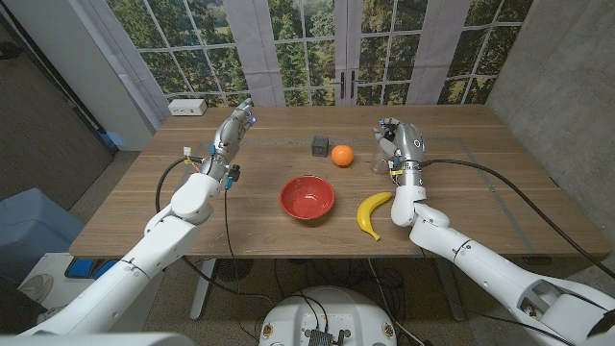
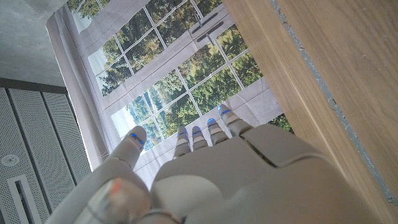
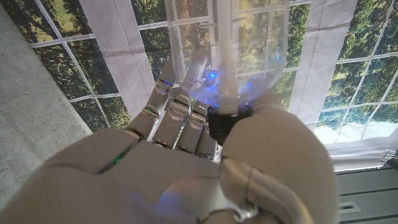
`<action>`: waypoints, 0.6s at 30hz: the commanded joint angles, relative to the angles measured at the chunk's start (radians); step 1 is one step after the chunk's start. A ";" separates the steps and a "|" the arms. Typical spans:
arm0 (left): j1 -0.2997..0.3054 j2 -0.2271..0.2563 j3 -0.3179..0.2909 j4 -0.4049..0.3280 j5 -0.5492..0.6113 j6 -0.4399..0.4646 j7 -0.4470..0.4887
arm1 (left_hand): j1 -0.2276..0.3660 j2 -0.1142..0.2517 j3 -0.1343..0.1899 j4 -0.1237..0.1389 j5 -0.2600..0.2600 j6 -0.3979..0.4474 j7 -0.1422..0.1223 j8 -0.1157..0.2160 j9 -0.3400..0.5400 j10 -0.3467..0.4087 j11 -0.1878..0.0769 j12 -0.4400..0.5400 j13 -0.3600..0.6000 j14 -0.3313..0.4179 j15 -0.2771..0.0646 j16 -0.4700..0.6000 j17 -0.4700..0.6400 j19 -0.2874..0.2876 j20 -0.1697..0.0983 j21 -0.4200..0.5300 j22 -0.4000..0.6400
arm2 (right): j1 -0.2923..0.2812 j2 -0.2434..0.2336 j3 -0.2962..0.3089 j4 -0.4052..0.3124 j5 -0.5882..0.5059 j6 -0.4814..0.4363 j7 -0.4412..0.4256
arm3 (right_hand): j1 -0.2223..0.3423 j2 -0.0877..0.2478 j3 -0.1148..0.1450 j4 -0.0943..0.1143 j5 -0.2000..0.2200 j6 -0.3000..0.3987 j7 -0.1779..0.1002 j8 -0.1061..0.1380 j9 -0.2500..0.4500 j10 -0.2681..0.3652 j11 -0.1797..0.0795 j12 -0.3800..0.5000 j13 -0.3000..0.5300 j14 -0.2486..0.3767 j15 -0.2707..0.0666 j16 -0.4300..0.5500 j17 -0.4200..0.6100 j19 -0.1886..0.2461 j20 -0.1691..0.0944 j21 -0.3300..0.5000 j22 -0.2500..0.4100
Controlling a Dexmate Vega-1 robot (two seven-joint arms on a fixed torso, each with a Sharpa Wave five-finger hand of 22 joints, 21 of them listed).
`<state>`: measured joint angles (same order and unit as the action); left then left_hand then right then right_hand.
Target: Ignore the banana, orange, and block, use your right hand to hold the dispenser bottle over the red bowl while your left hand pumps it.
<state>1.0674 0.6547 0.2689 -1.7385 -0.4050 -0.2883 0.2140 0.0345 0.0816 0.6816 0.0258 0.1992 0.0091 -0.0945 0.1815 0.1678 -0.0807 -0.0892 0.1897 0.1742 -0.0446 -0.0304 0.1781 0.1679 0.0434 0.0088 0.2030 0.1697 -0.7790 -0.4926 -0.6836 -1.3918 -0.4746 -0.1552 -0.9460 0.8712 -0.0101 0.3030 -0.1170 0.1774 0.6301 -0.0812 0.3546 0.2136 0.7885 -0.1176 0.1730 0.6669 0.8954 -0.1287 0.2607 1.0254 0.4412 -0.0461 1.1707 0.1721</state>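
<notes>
Red bowl (image 1: 307,198), yellow banana (image 1: 372,213), orange (image 1: 342,155), grey block (image 1: 320,145), brown wooden table (image 1: 480,207), clear bottle (image 3: 227,50)

right hand (image 1: 402,146) apparently closed, left hand (image 1: 233,126) open, raised

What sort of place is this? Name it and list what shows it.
Probably a room set up as a robot test space, not a home kitchen. A plain wooden table stands before a cloth backdrop printed with tall paned glass doors and trees, with bare grey walls, and loose props: a red bowl, banana and orange.
</notes>
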 commanded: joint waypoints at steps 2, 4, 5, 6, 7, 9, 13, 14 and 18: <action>-0.012 0.001 0.007 0.000 0.016 0.002 -0.001 | -0.008 0.020 0.000 -0.006 0.000 0.008 -0.003 -0.002 0.003 0.005 -0.002 0.003 0.003 0.002 -0.037 -0.001 0.002 0.006 -0.003 -0.003 0.006 | -0.013 -0.023 0.008 -0.081 0.027 -0.100 0.097 | -0.069 -0.026 -0.035 0.005 0.001 -0.100 0.023 -0.055 0.002 -0.129 0.020 0.000 -0.022 -0.102 -0.063 -0.027 -0.024 -0.022 0.003 -0.023 0.004; -0.013 0.000 0.007 0.001 0.012 0.003 -0.003 | -0.008 0.020 0.000 -0.006 0.000 0.008 -0.004 -0.002 0.003 0.005 -0.002 0.003 0.003 0.002 -0.037 -0.001 0.002 0.007 -0.003 -0.003 0.006 | -0.014 -0.019 0.015 -0.077 0.043 -0.084 0.093 | -0.084 -0.031 -0.044 0.007 0.002 -0.111 0.033 -0.063 0.002 -0.152 0.027 0.002 -0.028 -0.133 -0.057 -0.033 -0.027 -0.038 0.013 -0.033 0.004; -0.012 -0.001 0.007 0.001 0.014 0.003 0.001 | -0.008 0.020 0.000 -0.007 0.000 0.008 -0.004 -0.002 0.003 0.005 -0.002 0.003 0.003 0.001 -0.037 -0.001 0.002 0.006 -0.002 -0.004 0.006 | -0.015 -0.024 0.015 -0.089 0.044 -0.098 0.109 | -0.092 -0.031 -0.048 0.008 0.004 -0.121 0.038 -0.069 0.002 -0.171 0.030 0.001 -0.031 -0.147 -0.056 -0.034 -0.028 -0.041 0.016 -0.037 0.004; -0.013 0.000 0.008 0.001 0.015 0.004 0.000 | -0.008 0.020 0.000 -0.007 0.000 0.008 -0.004 -0.002 0.003 0.004 -0.002 0.003 0.003 0.001 -0.037 -0.001 0.002 0.006 -0.002 -0.004 0.006 | -0.016 -0.026 0.018 -0.097 0.053 -0.103 0.122 | -0.101 -0.035 -0.053 0.009 0.005 -0.130 0.040 -0.075 0.002 -0.187 0.030 0.001 -0.035 -0.167 -0.055 -0.039 -0.032 -0.045 0.019 -0.041 0.004; -0.015 0.000 0.009 0.002 0.014 0.006 -0.002 | -0.008 0.020 0.000 -0.007 0.000 0.008 -0.003 -0.002 0.003 0.005 -0.002 0.003 0.003 0.001 -0.037 -0.001 0.002 0.006 -0.002 -0.004 0.006 | -0.017 -0.017 0.020 -0.098 0.054 -0.114 0.115 | -0.110 -0.037 -0.057 0.009 0.006 -0.151 0.046 -0.087 0.002 -0.211 0.032 0.000 -0.039 -0.192 -0.043 -0.045 -0.036 -0.054 0.024 -0.048 0.004; -0.017 -0.003 0.011 0.007 0.010 0.002 -0.006 | -0.008 0.020 -0.001 -0.007 0.001 0.008 -0.003 -0.002 0.003 0.005 -0.002 0.003 0.003 0.001 -0.037 -0.001 0.002 0.006 -0.003 -0.004 0.006 | -0.013 -0.027 0.019 -0.106 0.062 -0.115 0.142 | -0.134 -0.044 -0.069 0.011 0.008 -0.184 0.054 -0.106 0.003 -0.265 0.040 0.000 -0.050 -0.235 -0.033 -0.052 -0.047 -0.073 0.034 -0.064 0.004; -0.017 -0.003 0.010 0.006 0.012 0.005 -0.002 | -0.008 0.020 -0.001 -0.008 0.001 0.007 -0.002 -0.002 0.003 0.004 -0.003 0.002 0.003 0.001 -0.037 -0.001 0.002 0.006 -0.003 -0.004 0.006 | -0.018 -0.029 0.030 -0.108 0.093 -0.092 0.156 | -0.185 -0.060 -0.092 0.017 0.016 -0.241 0.076 -0.136 0.004 -0.347 0.068 0.002 -0.072 -0.330 -0.004 -0.067 -0.079 -0.112 0.049 -0.100 0.003; -0.017 -0.004 0.010 0.007 0.010 0.005 -0.002 | -0.008 0.020 -0.001 -0.008 0.001 0.007 -0.003 -0.002 0.003 0.005 -0.003 0.002 0.003 0.002 -0.037 -0.001 0.002 0.007 -0.003 -0.004 0.006 | -0.020 -0.030 0.034 -0.108 0.102 -0.083 0.159 | -0.196 -0.062 -0.097 0.020 0.016 -0.249 0.079 -0.139 0.004 -0.360 0.073 0.002 -0.075 -0.346 0.000 -0.068 -0.084 -0.123 0.051 -0.108 0.003; -0.019 -0.003 0.011 0.007 0.012 0.009 -0.001 | -0.008 0.020 -0.001 -0.009 0.001 0.007 -0.002 -0.002 0.003 0.004 -0.004 0.002 0.003 0.001 -0.036 -0.001 0.002 0.006 -0.002 -0.004 0.006 | -0.031 -0.046 0.061 -0.137 0.170 -0.062 0.225 | -0.237 -0.074 -0.116 0.023 0.020 -0.318 0.096 -0.160 0.005 -0.455 0.086 0.000 -0.100 -0.431 0.019 -0.072 -0.118 -0.156 0.068 -0.145 0.002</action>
<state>1.0541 0.6540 0.2770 -1.7357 -0.3929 -0.2881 0.2123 0.0346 0.0817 0.6773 0.0215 0.1992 0.0091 -0.0946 0.1814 0.1678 -0.0807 -0.0892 0.1897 0.1742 -0.0446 -0.0304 0.1781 0.1679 0.0433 0.0088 0.1990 0.1697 -0.7934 -0.5148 -0.6640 -1.4813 -0.4077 -0.2450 -0.8217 0.6553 -0.0775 0.1996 -0.0961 0.1872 0.3526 0.0061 0.2055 0.2165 0.3815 -0.0391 0.1731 0.5792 0.5086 -0.0499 0.1920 0.9246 0.3044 0.0129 1.0459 0.1720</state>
